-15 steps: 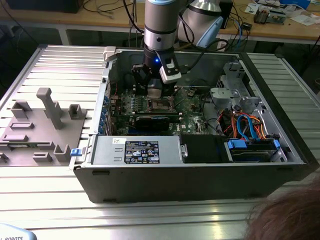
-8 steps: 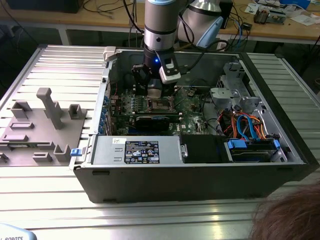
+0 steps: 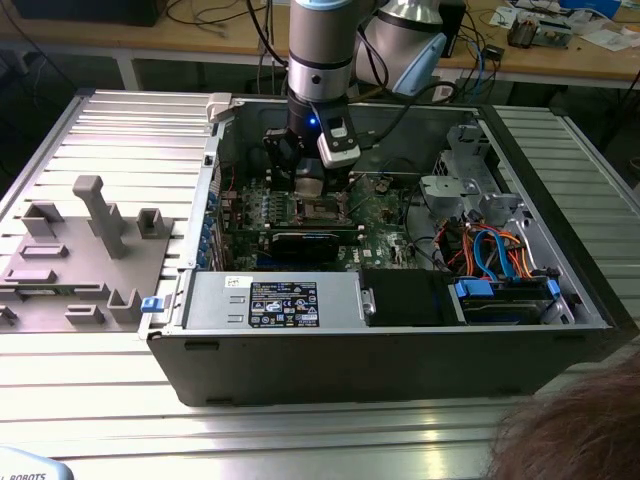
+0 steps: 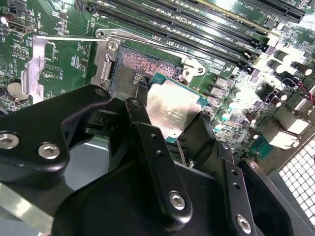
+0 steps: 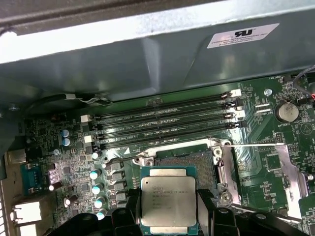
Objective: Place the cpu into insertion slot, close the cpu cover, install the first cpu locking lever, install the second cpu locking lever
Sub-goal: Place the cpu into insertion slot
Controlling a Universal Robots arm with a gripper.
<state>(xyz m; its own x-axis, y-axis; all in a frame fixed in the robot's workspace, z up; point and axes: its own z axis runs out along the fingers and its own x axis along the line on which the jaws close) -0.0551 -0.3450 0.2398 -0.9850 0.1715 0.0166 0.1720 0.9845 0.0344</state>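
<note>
Mid-placement: cpu [image 5: 167, 201] was clamped in the end effector [image 4: 172, 118], close over the insertion slot [image 5: 189, 162].
Gripped by opposite edges and kept level, probably so it could seat square; cpu cover [image 5: 294, 172] lay swung open beside the slot, leaving it clear.

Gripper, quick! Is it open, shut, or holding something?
Gripper: shut on the cpu, held just beside the insertion slot, not seated in it.

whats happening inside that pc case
A robot arm's tool grips the cpu by its edges and holds it right at the open slot, inside the open case. The cpu is not seated yet, and the cover is swung open beside the slot.
</note>
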